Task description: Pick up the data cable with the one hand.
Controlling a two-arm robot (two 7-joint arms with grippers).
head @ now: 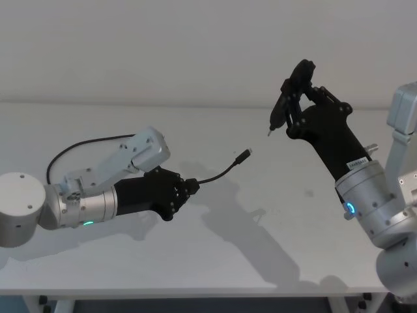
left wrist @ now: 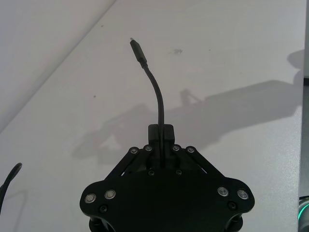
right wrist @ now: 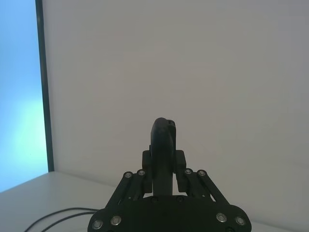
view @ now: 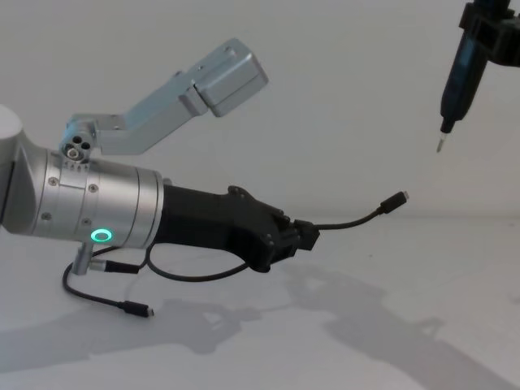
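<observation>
Okay: white table (head: pixel 273 261) underneath. Left gripper (head: pixel 193 184) low over the table at left-centre, fingers (left wrist: pixel 168 131) pinched tight on the data cable (head: pixel 225 173), held off the surface there. Right gripper (head: pixel 293 107) high up at right, well apart from the cable, clamped around a slim dark pointed tool (head: pixel 281 104) with its tip down. Short free end of the cord arcing forward out of the left gripper, plug (head: pixel 245 154) in the air. Rest of the cord looping back under the wrist, with the other plug (view: pixel 138 309) lying on the table.
</observation>
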